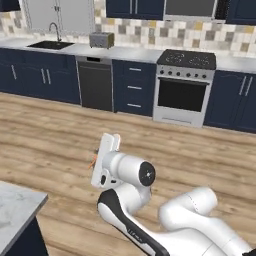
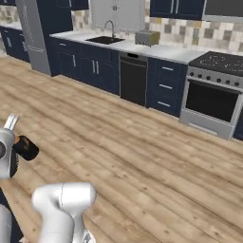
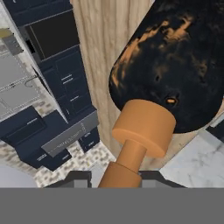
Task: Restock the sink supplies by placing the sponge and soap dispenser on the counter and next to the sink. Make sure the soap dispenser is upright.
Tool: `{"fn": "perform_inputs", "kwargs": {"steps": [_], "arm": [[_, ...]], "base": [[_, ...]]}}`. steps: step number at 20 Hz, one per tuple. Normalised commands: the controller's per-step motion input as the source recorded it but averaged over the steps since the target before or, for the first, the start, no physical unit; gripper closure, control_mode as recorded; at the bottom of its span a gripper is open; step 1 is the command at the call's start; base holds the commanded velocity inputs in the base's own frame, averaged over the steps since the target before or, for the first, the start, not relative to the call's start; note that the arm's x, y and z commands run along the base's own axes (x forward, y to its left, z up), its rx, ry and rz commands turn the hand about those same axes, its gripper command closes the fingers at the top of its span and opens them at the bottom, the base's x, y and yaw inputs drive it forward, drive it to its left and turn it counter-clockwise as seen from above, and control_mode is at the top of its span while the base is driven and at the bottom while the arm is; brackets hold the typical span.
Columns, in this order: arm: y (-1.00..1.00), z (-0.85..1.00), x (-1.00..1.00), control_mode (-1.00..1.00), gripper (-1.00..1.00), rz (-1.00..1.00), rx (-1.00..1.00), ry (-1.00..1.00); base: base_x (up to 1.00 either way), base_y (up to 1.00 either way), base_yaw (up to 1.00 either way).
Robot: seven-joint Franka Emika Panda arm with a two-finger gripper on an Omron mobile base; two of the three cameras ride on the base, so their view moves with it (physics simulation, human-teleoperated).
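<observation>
We see the soap dispenser (image 3: 170, 65) clamped in our gripper (image 3: 120, 177), the jaws drawn close together on its orange-brown pump neck; in the hand view the black, orange-flecked bottle body sits at about 1 o'clock and the pump collar runs down toward 6 o'clock, between the finger tips. In the right base view the soap dispenser (image 2: 26, 148) shows as a dark bottle at 9 o'clock, lying sideways in the air above the wooden floor (image 2: 142, 156), just beside the white wrist. In the left base view our gripper (image 1: 96, 161) is mostly hidden behind the hand, and a sliver of orange peeks out at its left edge.

The sink (image 1: 51, 45) sits well apart from us, at about 11 o'clock in the left base view, set into the counter (image 1: 125, 52) with its gooseneck faucet (image 1: 55, 31) behind it. A toaster (image 1: 101, 39) stands on the same counter just right of the sink, a dishwasher (image 1: 95, 85) sits below it, and a stove (image 1: 184, 87) stands at about 1 o'clock. A marble island corner (image 1: 15, 210) lies at 8 o'clock near the arm
</observation>
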Motion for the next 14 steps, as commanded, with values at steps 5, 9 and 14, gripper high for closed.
{"fn": "perform_inputs", "kwargs": {"steps": [5, 9, 14], "arm": [[0.00, 0.00, 0.00, 1.00, 1.00, 0.00, 0.00, 0.00], [0.00, 0.00, 0.00, 1.00, 1.00, 0.00, 0.00, 0.00], [0.00, 0.00, 0.00, 1.00, 1.00, 0.00, 0.00, 0.00]], "base": [[1.00, -0.71, 0.08], [1.00, -0.43, 0.08], [1.00, -0.05, 0.06]]}}
